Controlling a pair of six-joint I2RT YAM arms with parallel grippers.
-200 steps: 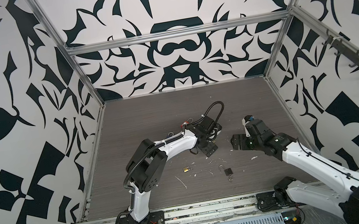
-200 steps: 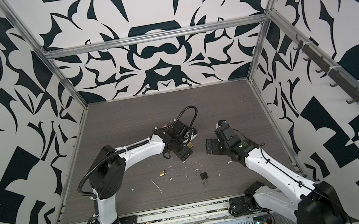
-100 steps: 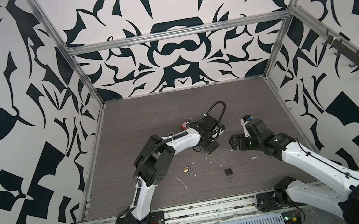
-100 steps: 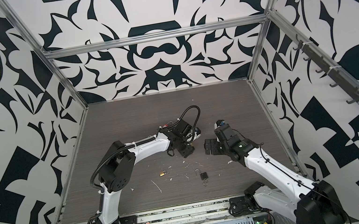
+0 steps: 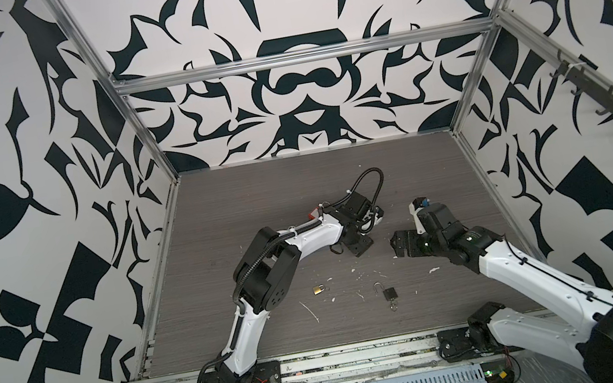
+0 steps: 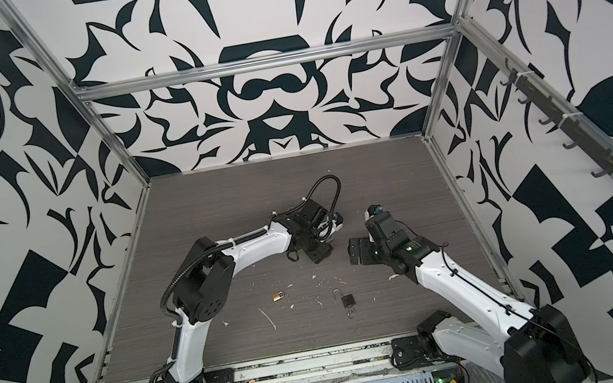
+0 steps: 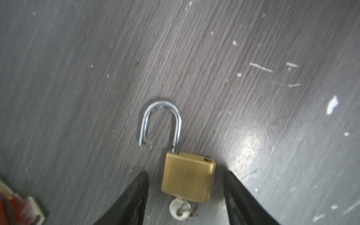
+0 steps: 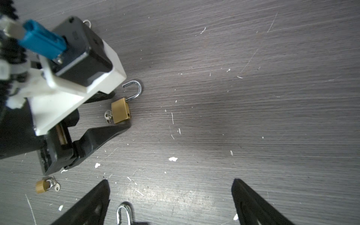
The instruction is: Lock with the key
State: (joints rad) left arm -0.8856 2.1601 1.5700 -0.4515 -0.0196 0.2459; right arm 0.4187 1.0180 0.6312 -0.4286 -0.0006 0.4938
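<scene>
A brass padlock lies flat on the dark tabletop with its steel shackle swung open. A silver key sticks in its underside. My left gripper is open, one black finger on each side of the brass body with a small gap at both. The right wrist view shows the same padlock and key between those fingers. In both top views the left gripper hides this padlock. My right gripper hovers open nearby, holding nothing.
A second brass padlock, shackle shut, lies nearer the front. A black padlock with open shackle and a key lies front centre. A blurred red and silver item sits beside the left gripper. White flecks dot the tabletop.
The left arm's elbow has swung rightward and its gripper has shifted slightly toward the back, over the brass padlock. The right arm has barely moved.
</scene>
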